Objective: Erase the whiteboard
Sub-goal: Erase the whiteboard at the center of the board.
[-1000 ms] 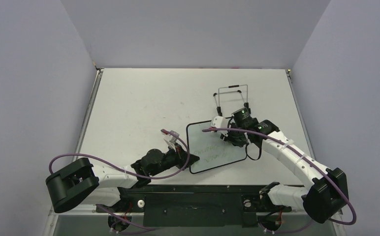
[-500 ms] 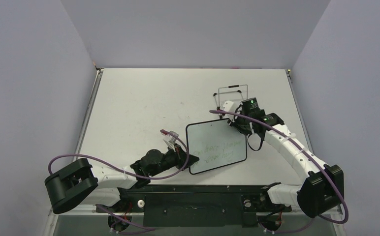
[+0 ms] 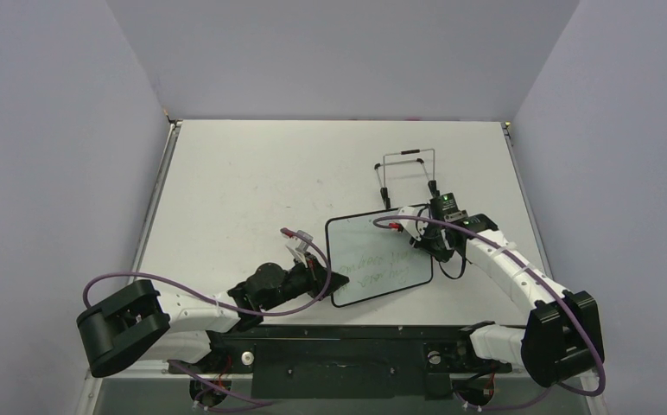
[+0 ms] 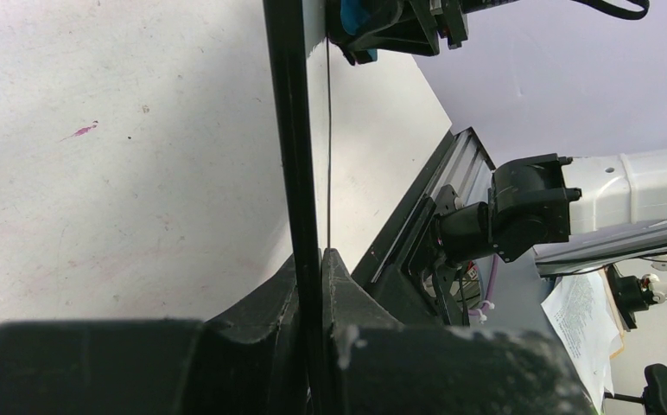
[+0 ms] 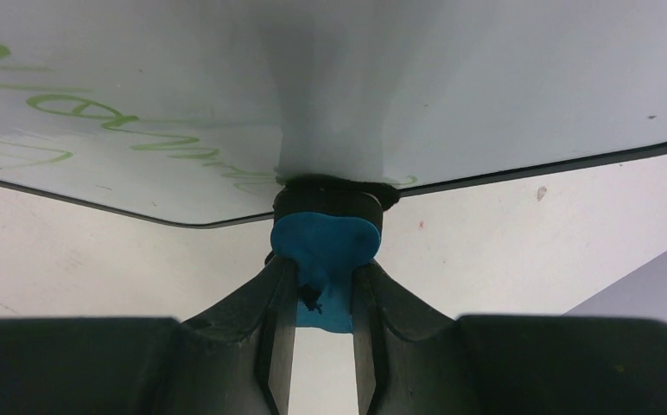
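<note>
Faintly green-scribbled, black-framed whiteboard [image 3: 377, 259]

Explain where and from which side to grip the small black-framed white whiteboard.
Pinch the whiteboard by its black frame at the near-left corner, from the left, as the left gripper does: the edge is slim enough for fingers to span, leaving the written face free.

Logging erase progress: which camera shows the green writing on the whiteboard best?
Top external: it shows the whole whiteboard face, with faint green writing across it. Right wrist shows only a few strokes, sharp and close, beside the blue eraser held in the right claw. Left wrist sees the board edge-on, so no writing.
</note>
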